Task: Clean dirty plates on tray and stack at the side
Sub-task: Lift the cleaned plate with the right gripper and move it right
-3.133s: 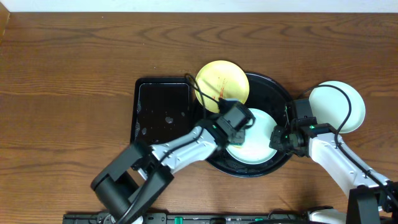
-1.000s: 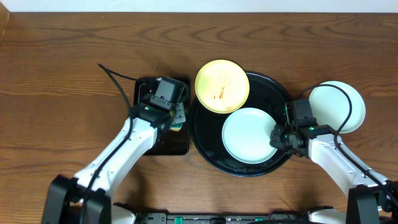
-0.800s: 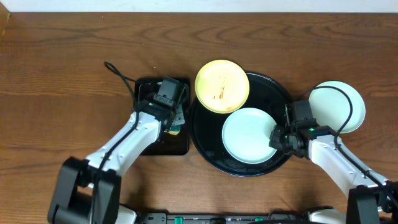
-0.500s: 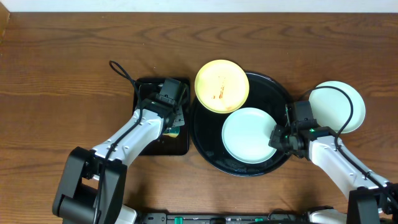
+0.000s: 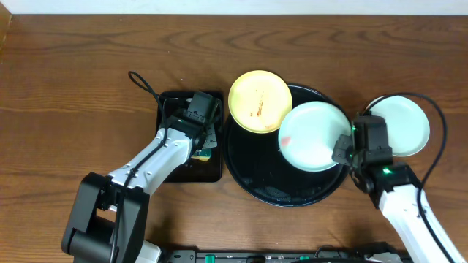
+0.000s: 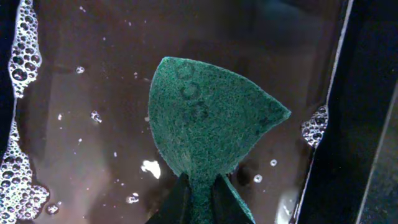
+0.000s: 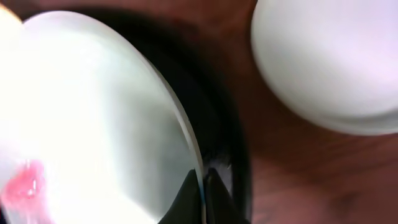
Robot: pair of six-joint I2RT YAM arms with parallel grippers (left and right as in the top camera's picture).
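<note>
Wood worktop (image 5: 73, 73). R end effector (image 5: 342, 150) clamps mint plate (image 5: 311, 135) rim, centre-right above round tray (image 5: 252, 183); L end effector (image 5: 206, 145) pinches green sponge (image 6: 205, 118), centre-left.

Overhead view straight down on the whole tabletop (image 5: 73, 73), left wrist view close above a sponge (image 6: 205, 118), right wrist view close along a plate (image 7: 93, 112) rim, both spots inside the overhead view.

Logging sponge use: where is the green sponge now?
Overhead, the green sponge is in the rectangular tray, left of the round tray, pinched by the left tool.
</note>
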